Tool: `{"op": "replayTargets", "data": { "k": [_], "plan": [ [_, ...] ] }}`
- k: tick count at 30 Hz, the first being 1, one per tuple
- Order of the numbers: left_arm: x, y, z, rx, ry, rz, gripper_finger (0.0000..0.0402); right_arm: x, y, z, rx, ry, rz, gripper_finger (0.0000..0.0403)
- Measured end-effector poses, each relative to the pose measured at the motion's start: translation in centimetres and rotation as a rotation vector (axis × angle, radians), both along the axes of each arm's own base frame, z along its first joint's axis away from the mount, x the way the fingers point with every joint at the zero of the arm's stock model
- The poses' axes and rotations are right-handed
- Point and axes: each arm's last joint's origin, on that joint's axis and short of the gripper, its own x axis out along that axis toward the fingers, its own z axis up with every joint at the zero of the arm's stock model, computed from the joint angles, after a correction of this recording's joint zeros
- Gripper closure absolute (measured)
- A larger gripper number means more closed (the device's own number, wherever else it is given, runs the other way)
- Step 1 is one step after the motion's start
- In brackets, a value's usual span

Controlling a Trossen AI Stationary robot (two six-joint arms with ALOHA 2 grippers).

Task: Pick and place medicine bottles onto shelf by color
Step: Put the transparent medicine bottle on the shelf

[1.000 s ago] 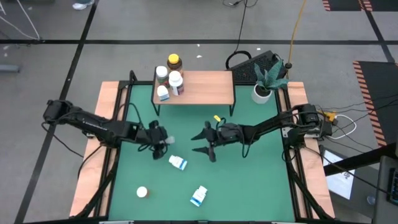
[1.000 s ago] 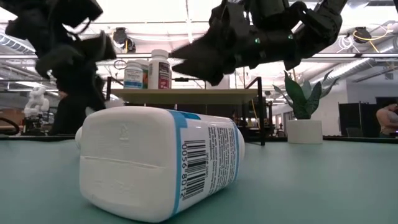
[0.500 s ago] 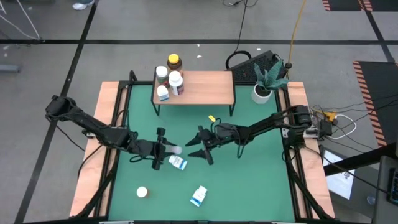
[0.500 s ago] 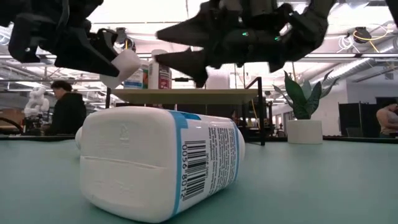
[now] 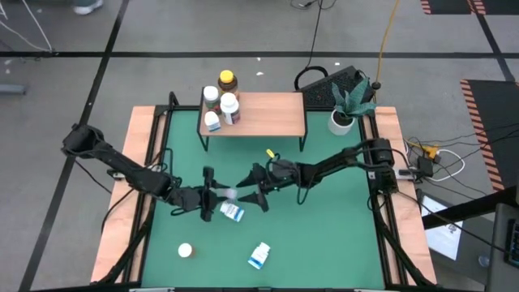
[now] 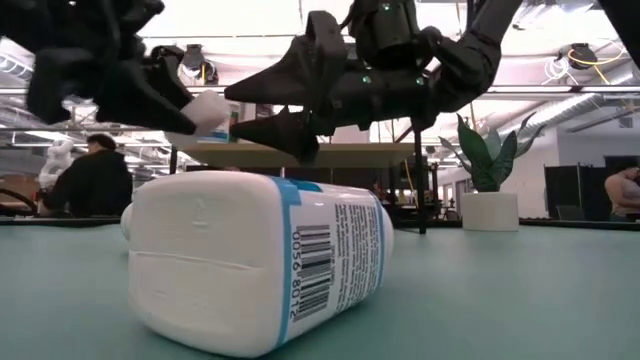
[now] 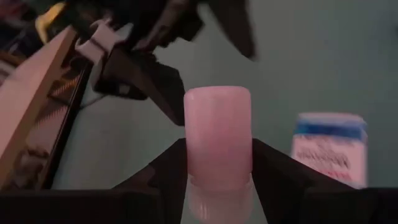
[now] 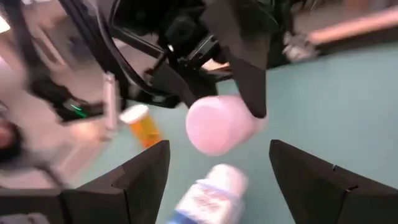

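Left end effector (image 5: 217, 195) clamped on a small white bottle (image 5: 228, 195), held above the green tabletop (image 5: 324, 227) near mid-field. Right end effector (image 5: 250, 188) facing it, fingers spread wide either side of the bottle's free end, gripping nothing. Four bottles stand on the shelf (image 5: 268, 113); three more lie on the tabletop.

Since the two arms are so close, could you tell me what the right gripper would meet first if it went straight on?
Probably the white bottle held out by the left gripper; it sits directly ahead of the open right gripper.
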Motion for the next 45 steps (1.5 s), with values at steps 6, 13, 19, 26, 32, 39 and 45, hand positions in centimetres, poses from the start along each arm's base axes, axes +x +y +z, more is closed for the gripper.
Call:
{"op": "replayTargets", "data": {
  "k": [6,13,19,26,32,39,45],
  "plan": [
    [0.7,1.4,0.2,-0.131,-0.053,0.135,0.0229,-0.1,1.7,-0.1,-0.380,-0.055,-0.113,0.0130],
    [0.9,1.9,0.0,-0.195,-0.036,0.131,0.0244,-0.1,2.6,0.9,-0.537,-0.156,-0.194,0.0140],
    [0.9,1.9,0.1,-0.205,-0.044,0.126,0.0234,0.0,2.4,0.9,-0.540,-0.158,-0.200,0.0143],
    [1.0,1.8,0.3,-0.209,-0.061,0.112,0.0238,0.7,1.9,1.5,-0.483,-0.143,-0.169,0.0148],
    [1.0,1.8,0.3,-0.210,-0.060,0.109,0.0237,1.2,1.6,1.5,-0.466,-0.089,-0.122,0.0170],
    [1.0,1.8,0.3,-0.208,-0.058,0.108,0.0230,1.2,1.6,1.4,-0.464,-0.078,-0.122,0.0227],
    [1.0,1.8,0.3,-0.220,-0.059,0.115,0.0230,1.2,1.5,1.4,-0.466,-0.076,-0.121,0.0261]
  ]
}}
